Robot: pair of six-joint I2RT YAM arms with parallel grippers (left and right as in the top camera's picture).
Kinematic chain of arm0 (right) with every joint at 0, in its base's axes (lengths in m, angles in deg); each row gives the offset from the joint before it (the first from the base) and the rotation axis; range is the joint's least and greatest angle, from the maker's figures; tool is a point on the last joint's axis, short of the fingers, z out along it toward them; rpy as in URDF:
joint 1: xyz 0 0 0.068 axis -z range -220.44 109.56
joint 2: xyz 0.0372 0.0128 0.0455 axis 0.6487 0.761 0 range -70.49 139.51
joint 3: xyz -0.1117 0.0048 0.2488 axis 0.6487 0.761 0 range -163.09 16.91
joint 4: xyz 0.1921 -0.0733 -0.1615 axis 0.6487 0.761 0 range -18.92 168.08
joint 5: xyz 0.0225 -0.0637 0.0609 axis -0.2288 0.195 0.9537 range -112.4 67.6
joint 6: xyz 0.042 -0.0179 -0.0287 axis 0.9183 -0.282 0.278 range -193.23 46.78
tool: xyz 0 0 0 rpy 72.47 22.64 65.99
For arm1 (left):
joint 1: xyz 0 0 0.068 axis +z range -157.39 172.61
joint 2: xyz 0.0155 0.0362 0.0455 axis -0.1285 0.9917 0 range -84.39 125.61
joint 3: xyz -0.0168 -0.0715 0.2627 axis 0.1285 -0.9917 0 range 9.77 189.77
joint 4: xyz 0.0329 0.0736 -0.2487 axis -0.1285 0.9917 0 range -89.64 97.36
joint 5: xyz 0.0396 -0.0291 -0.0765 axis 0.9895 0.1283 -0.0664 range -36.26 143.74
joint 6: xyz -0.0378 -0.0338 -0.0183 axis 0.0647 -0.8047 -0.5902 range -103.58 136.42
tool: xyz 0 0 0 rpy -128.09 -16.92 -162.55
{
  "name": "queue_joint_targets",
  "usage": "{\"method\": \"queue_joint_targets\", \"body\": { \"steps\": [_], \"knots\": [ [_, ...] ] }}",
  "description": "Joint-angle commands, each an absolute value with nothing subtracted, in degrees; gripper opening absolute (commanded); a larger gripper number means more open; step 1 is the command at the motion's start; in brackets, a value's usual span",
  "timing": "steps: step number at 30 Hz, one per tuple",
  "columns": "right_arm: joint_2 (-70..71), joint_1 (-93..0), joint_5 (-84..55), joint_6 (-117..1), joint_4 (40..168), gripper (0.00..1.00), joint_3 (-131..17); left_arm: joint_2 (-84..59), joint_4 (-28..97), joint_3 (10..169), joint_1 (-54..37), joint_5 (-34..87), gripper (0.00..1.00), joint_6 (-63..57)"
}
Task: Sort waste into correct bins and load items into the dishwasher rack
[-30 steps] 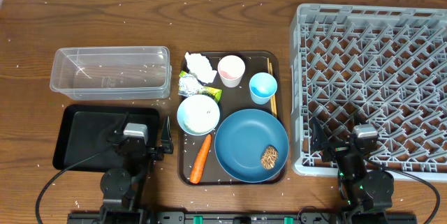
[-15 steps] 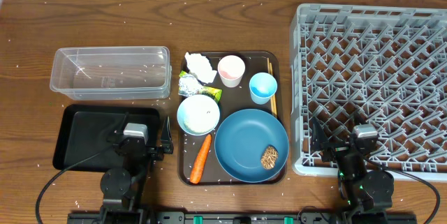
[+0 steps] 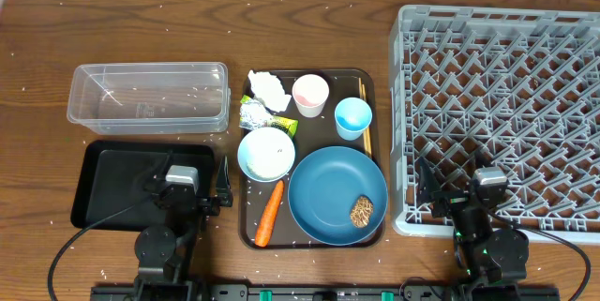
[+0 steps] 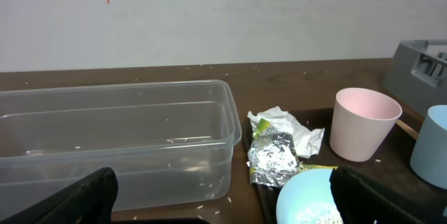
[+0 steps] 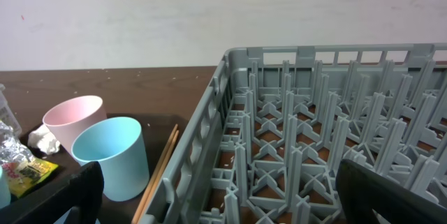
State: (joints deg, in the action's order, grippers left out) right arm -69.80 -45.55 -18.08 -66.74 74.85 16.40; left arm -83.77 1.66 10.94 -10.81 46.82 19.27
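Note:
A brown serving tray holds a crumpled tissue [image 3: 267,89], a green-and-silver wrapper [image 3: 262,115], a carrot [image 3: 270,213], a light-blue bowl [image 3: 266,154] with rice inside, a pink-lined cup [image 3: 310,95], a light-blue cup [image 3: 353,118], chopsticks [image 3: 365,125] and a blue plate [image 3: 328,188] carrying a brown lump [image 3: 362,211]. Left of it sit the clear tub [image 3: 150,97] and black tray [image 3: 108,193]; the grey rack [image 3: 506,85] is on the right. My left gripper [image 3: 187,181] is open above the black tray's right end. My right gripper [image 3: 487,187] is open over the rack's front-left corner. Neither holds anything.
The brown serving tray [image 3: 377,85] lies between the bins and the rack. White rice grains are scattered over the wooden table [image 3: 56,48] and inside the tub. Both arm bases and their cables stand along the front edge. A pale wall closes the far side.

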Motion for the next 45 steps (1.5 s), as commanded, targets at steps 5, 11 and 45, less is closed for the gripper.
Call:
{"method": "queue_joint_targets", "body": {
  "steps": [5, 11, 45],
  "knots": [
    [-70.0, -45.3, -17.8, -67.5, 74.9, 0.99, 16.6, -84.2, 3.4, 10.0, -10.6, 46.4, 0.98, 19.4],
    [-70.0, -45.3, -17.9, -67.5, 74.9, 0.99, 16.6, -84.2, 3.4, 10.0, -10.6, 46.4, 0.98, 19.4],
    [-57.7, -45.3, -5.1, -55.5, 88.7, 0.99, -6.0, -70.7, 14.5, 34.8, -10.7, 32.3, 0.98, 7.3]
  ]
}}
